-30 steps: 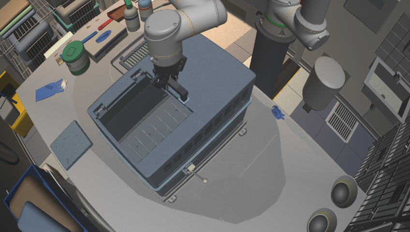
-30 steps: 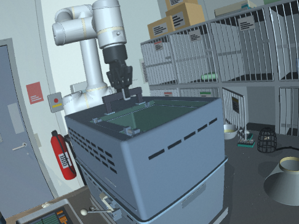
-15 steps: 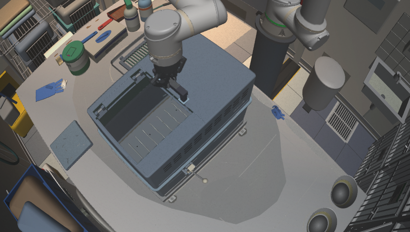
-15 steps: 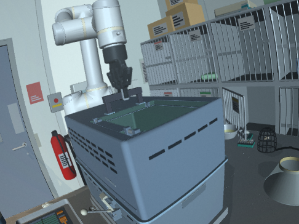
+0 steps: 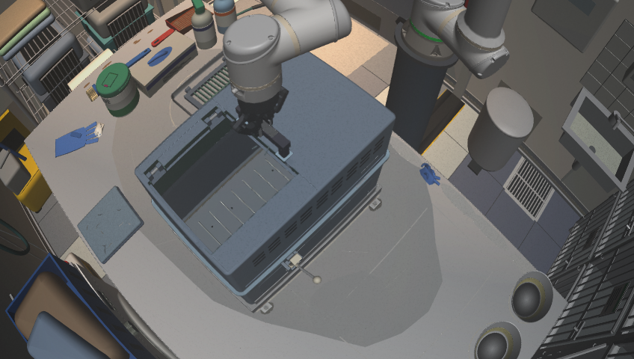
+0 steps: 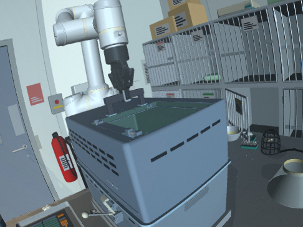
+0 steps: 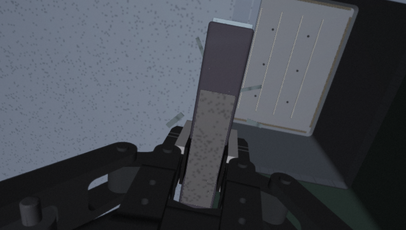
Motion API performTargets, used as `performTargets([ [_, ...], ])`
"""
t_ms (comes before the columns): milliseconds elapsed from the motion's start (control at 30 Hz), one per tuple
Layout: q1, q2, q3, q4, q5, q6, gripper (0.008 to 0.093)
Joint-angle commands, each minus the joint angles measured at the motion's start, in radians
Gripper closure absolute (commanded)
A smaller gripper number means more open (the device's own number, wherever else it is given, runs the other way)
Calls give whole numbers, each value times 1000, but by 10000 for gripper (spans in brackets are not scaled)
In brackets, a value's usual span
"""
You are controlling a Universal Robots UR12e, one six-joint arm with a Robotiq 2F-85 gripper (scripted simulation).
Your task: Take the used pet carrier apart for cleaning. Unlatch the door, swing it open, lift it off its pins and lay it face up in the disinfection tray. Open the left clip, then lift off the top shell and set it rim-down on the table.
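The top shell (image 5: 311, 147) sits on the carrier's lower shell (image 6: 174, 199), with its door opening facing up and no door in it. A dark carry handle (image 5: 273, 139) (image 6: 124, 99) (image 7: 219, 94) stands on the shell at the edge of the opening. I grip this handle in my closed gripper (image 5: 257, 129) (image 6: 125, 93) (image 7: 203, 165). The door (image 5: 209, 84) lies in the disinfection tray behind the carrier, partly hidden by my arm. The clip (image 5: 293, 262) (image 6: 107, 207) on the carrier's side has its lever (image 5: 307, 272) swung outward.
Behind the carrier stand bottles (image 5: 204, 26), a green-lidded jar (image 5: 116, 89) and a tool board (image 5: 164, 58). A blue mat (image 5: 109, 222) and a blue glove (image 5: 75, 139) lie to the left. Open table lies to the right, with a small blue object (image 5: 429, 174) near its edge.
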Motion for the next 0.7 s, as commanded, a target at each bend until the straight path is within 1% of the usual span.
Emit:
performTargets([
  [0, 0, 0, -1, -1, 0, 0, 934],
  [667, 0, -12, -18, 23, 0, 0, 934],
])
